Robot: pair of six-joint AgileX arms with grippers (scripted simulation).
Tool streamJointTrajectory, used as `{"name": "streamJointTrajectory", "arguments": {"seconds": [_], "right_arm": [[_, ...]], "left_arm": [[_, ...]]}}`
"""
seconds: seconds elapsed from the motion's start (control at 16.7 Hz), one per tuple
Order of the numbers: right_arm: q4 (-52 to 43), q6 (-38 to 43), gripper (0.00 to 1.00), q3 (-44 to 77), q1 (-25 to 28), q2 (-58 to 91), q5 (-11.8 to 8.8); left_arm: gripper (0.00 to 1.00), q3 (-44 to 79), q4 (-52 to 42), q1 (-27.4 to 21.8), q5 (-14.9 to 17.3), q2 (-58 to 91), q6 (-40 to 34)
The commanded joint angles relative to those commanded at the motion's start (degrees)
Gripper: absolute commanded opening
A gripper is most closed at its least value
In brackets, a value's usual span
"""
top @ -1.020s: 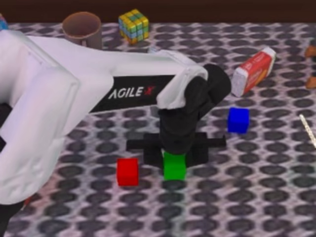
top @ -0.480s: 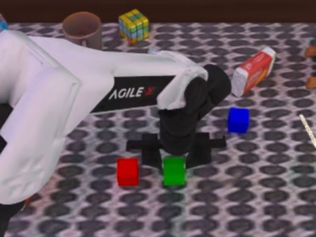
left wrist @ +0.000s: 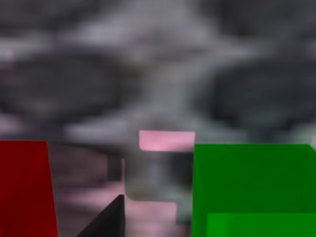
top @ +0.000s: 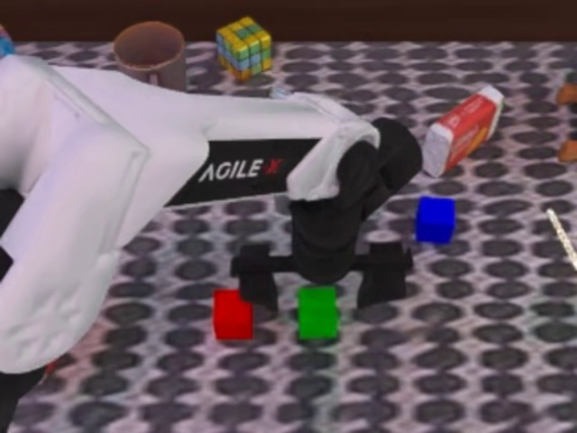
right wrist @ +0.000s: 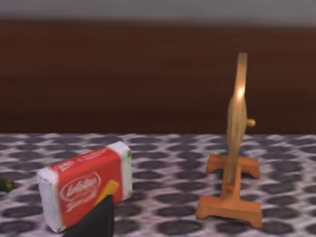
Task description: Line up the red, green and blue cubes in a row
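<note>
From above, the left claw (top: 317, 281) is seen spread wide over the patterned bench (top: 487, 361), its two black fingers (top: 257, 280) standing clear on either side of the green cube (top: 317, 312), which is released and rests on the bench. "AGILE X" is lettered in white and red on the dark panel of the left arm (top: 240, 169). The red cube (top: 233, 315) is placed just left of the green one, in line with it; the blue cube (top: 435, 219) is set apart, farther back and to the right. A brown mug (top: 151, 52) and a multicoloured puzzle cube (top: 244, 47) are recorded at the back edge, a red-and-white carton (top: 462, 128) at back right.

At the left wrist, the red cube (left wrist: 24, 187) and green cube (left wrist: 252, 187) are shown close up, apart, with bench between.

At the right wrist, the carton (right wrist: 86, 185) bears a white script logo that cannot be read; a wooden stand (right wrist: 234, 163) is beside it. The right claw's state cannot be told.
</note>
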Motion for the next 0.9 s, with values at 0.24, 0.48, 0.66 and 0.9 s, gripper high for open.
{"name": "streamJointTrajectory", "arguments": {"seconds": [0.24, 0.48, 0.66, 0.9], "right_arm": [[0.0, 0.0, 1.0, 0.0, 0.0, 0.0, 0.0], [0.0, 0.0, 1.0, 0.0, 0.0, 0.0, 0.0], [0.0, 0.0, 1.0, 0.0, 0.0, 0.0, 0.0], [0.0, 0.0, 1.0, 0.0, 0.0, 0.0, 0.0]], "left_arm": [[1.0, 0.01, -0.01, 0.05, 0.0, -0.03, 0.0], [1.0, 3.3, -4.4, 0.25, -0.04, -1.23, -0.31], [1.0, 7.45, -11.28, 0.52, -0.03, -3.19, -0.44], [1.0, 9.32, -13.71, 0.78, -0.05, -4.41, -0.47]]}}
